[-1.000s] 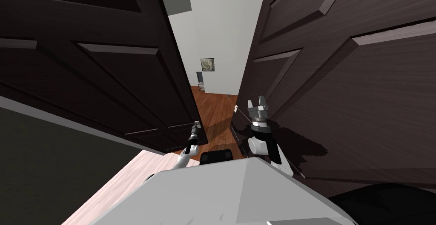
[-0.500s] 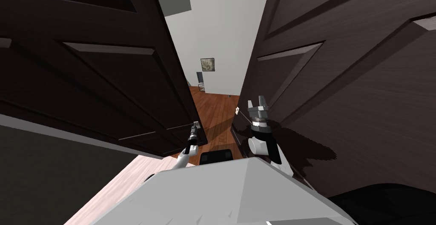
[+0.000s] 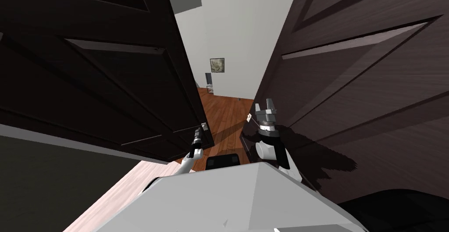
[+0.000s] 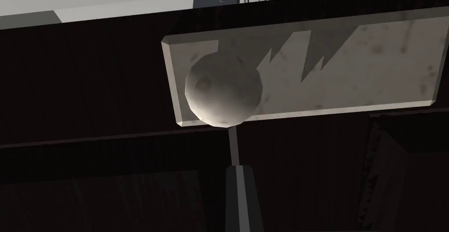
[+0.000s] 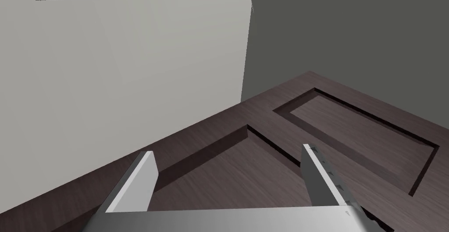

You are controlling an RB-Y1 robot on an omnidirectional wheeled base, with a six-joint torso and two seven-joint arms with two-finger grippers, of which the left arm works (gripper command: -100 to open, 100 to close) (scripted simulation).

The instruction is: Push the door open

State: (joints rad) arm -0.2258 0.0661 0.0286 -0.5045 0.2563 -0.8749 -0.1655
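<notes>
Two dark panelled door leaves stand ajar, the left leaf [image 3: 109, 80] and the right leaf [image 3: 359, 89], with a gap between them. My right gripper [image 3: 266, 108] is open beside the right leaf's free edge, and its fingers [image 5: 140, 181] hover over that leaf's brown panelled face [image 5: 245, 168]. My left gripper [image 3: 199, 132] is shut, close to the left leaf's edge. Its tip [image 4: 233, 130] sits just below a round grey knob [image 4: 223, 89] on a grey plate [image 4: 351, 67].
Through the gap lie a red-brown wood floor [image 3: 223, 106] and a white wall with a small framed picture [image 3: 217, 65]. Pale flooring [image 3: 118, 190] runs under the left leaf. Both leaves stand close on either side of me.
The right leaf has swung further away and the gap between the leaves is wider. The whole view has shifted a little. Both grippers keep their places.
</notes>
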